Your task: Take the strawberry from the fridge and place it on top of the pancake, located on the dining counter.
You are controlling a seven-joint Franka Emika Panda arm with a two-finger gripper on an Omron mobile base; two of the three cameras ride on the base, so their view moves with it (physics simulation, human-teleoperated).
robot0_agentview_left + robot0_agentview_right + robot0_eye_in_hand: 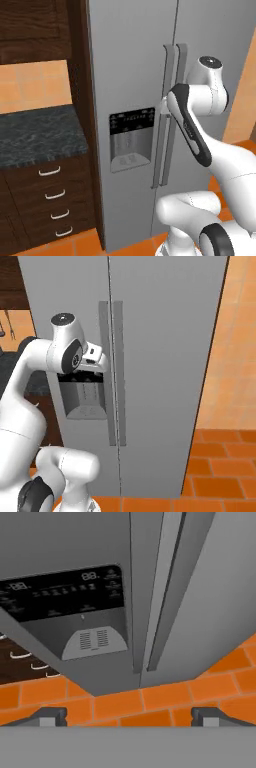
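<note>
Tall grey two-door fridge (135, 75), doors shut, black dispenser panel on left door.

From behind the arm, left and right, we look forward at the closed fridge (135, 100) and its dispenser panel (82, 393); our hand camera sits close, facing the handles (155, 592).

Orange tiled floor (220, 476) under the closed grey fridge (165, 356) and dark wood cabinets (47, 195).
</note>
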